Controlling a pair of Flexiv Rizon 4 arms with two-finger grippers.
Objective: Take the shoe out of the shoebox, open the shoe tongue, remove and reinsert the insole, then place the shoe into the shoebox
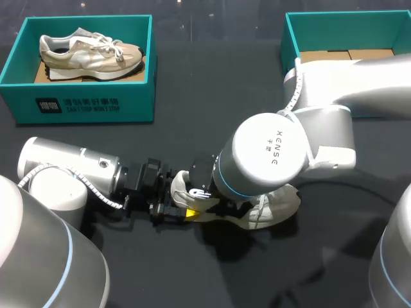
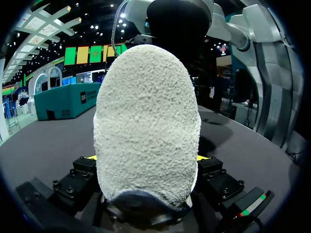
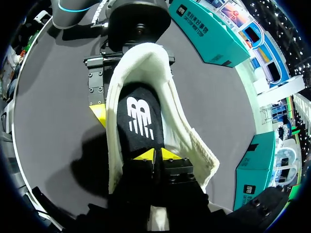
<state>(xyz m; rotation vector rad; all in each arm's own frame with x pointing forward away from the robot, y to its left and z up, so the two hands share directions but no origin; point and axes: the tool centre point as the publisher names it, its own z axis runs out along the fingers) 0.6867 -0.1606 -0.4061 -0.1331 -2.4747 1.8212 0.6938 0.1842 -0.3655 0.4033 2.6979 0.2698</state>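
Black bench (image 1: pixel 212 83), both arms low over it

- White knit-textured shoe (image 1: pixel 273 206): on the bench, near the middle of the near edge. Heel points toward the left edge, toe toward the right edge. Mostly hidden under the right arm in the head view
- Left claw (image 1: pixel 172 208): down at bench level at the heel. A yellow tip presses on each side of the heel, so it is clamped on the shoe
- Right claw (image 3: pixel 156 155): over the shoe's opening, tips narrow, pinched on the black insole with a white logo (image 3: pixel 138 121). The insole lies inside the shoe between the white collar walls. Cannot tell whether it is lifted off the footbed
- Far left corner: teal cardboard shoebox (image 1: pixel 96 106) holding a beige sneaker with white laces (image 1: pixel 90 54), toe toward the right
- Far right corner: second teal shoebox (image 1: pixel 347 25), brown cardboard bottom showing, partly covered by the right arm
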